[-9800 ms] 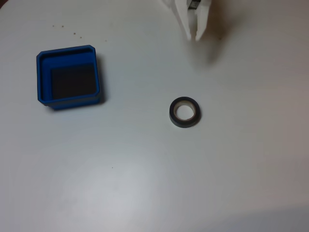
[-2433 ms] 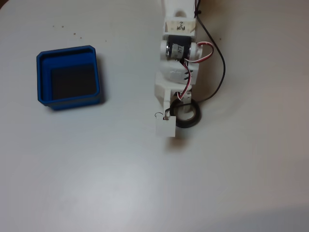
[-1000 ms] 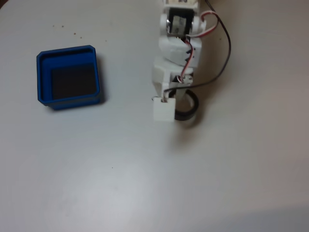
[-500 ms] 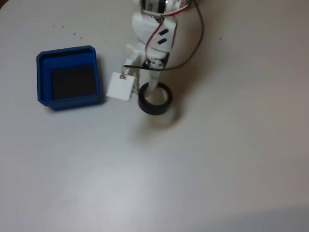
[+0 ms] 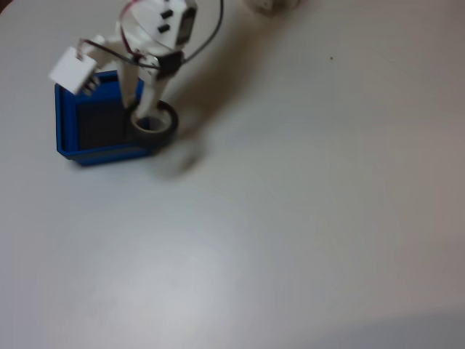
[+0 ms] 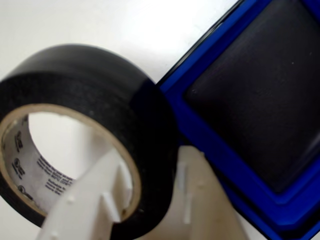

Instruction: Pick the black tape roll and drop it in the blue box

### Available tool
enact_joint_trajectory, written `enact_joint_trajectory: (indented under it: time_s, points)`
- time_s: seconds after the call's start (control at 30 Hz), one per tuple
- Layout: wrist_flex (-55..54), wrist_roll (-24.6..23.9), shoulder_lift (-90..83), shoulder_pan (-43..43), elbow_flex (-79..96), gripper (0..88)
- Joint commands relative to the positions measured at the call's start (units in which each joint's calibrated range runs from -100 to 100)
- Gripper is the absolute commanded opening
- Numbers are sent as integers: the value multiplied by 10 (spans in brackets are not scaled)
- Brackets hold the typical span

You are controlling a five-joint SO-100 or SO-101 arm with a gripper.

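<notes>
The black tape roll [image 5: 161,125] with its beige core hangs in the air over the right rim of the blue box [image 5: 67,125] in the fixed view. My white gripper [image 5: 147,120] is shut on the roll's wall, one finger through the core and one outside. In the wrist view the black tape roll [image 6: 95,90] looms at the left, with one white finger [image 6: 92,205] inside its core and my gripper [image 6: 150,200] clamped across the wall. The blue box [image 6: 212,147] lies to the right there, its dark floor bare.
A plain white table [image 5: 305,218] stretches to the right of and below the box. The arm's white camera block [image 5: 73,70] and cables hang over the box's upper left corner. A pale object [image 5: 272,6] sits at the top edge.
The arm has swung left with the tape roll, carrying it from the middle of the table to the box's right rim. The box has not moved.
</notes>
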Motion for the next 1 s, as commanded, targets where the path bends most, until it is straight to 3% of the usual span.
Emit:
enact_joint_trajectory:
  time_s: [0.0, 0.47, 0.97]
  points:
    - [-8, -1, 35, 42, -90, 12]
    - [-8, 2, 157, 144, -197, 13]
    - [-8, 4, 193, 156, -195, 13]
